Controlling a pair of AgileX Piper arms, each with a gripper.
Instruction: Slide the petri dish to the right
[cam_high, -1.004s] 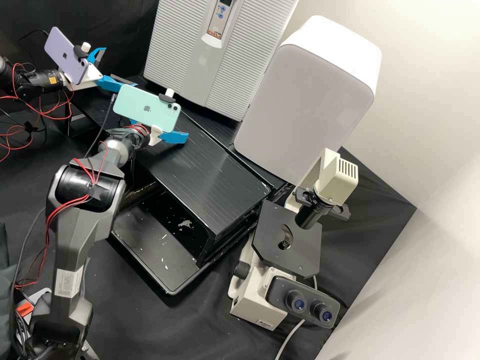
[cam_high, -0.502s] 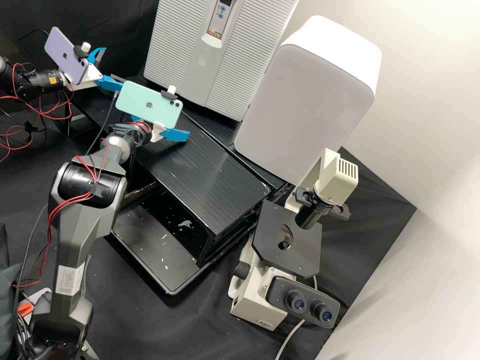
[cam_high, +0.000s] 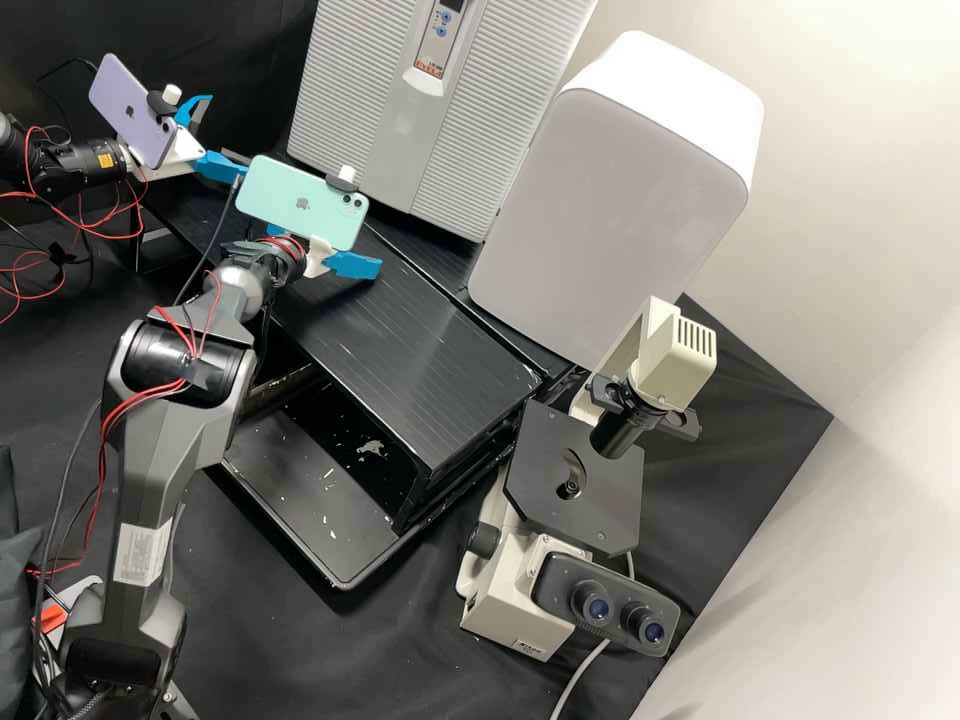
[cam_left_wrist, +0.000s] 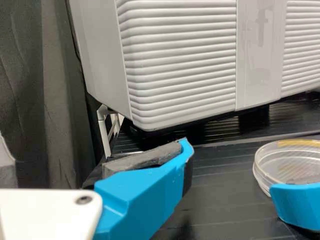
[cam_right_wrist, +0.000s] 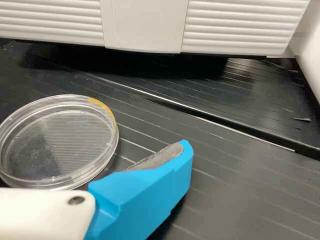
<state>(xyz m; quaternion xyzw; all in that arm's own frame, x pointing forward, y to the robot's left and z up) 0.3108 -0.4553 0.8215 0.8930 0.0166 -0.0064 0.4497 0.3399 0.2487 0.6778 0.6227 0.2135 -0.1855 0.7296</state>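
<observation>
Clear round plastic petri dish (cam_right_wrist: 57, 140) flat on black ribbed platform (cam_right_wrist: 240, 165). Right gripper (cam_high: 362, 266) low, just beside it, likely set for sideways push. It's wide open. Nothing visibly held.

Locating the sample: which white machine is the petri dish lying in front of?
The ribbed machine with the front control panel; the petri dish lies before its base. The other white machine is smooth-sided.
</observation>
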